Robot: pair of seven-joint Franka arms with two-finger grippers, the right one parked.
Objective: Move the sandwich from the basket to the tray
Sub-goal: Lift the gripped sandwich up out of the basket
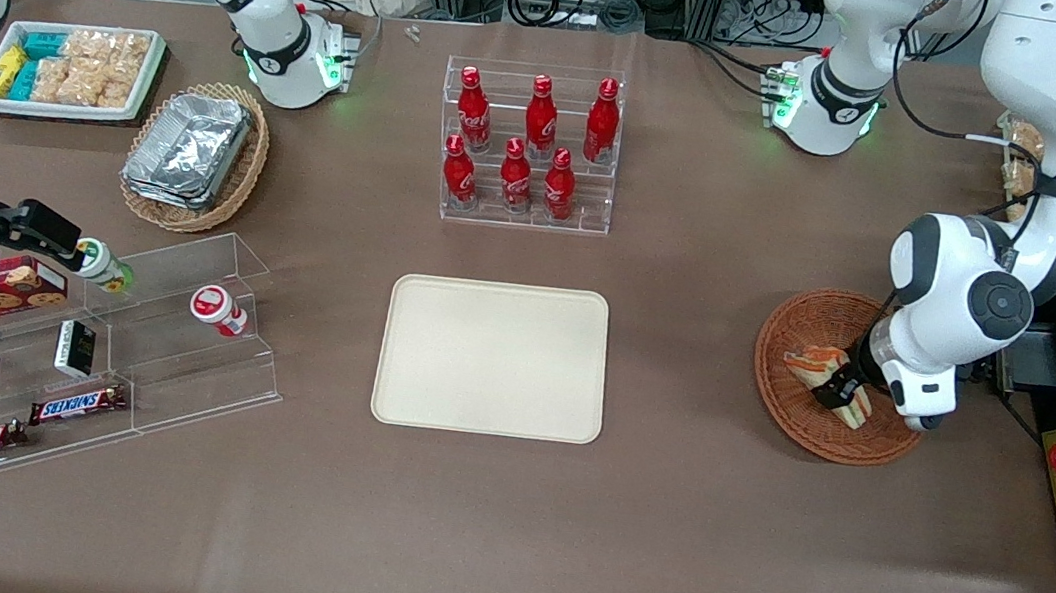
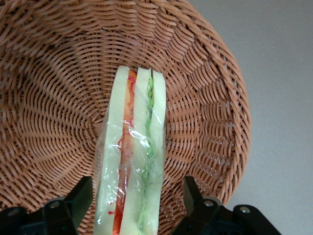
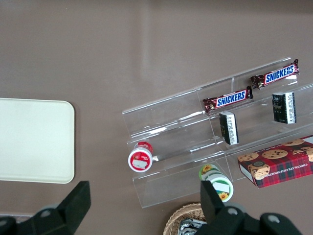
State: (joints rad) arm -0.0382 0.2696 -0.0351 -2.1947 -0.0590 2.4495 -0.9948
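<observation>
The plastic-wrapped sandwich (image 2: 131,161), white bread with orange and green layers, lies in the basket (image 2: 205,98). The end effector (image 2: 134,205) straddles it, fingers (image 2: 195,196) apart.

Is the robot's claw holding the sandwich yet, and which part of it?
Not yet. The gripper is open, its fingers on either side of one end of the sandwich, not touching it. The sandwich lies in the basket.

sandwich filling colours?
Orange-red and green layers in the sandwich; clearest in left wrist view, gripper straddling it.
</observation>
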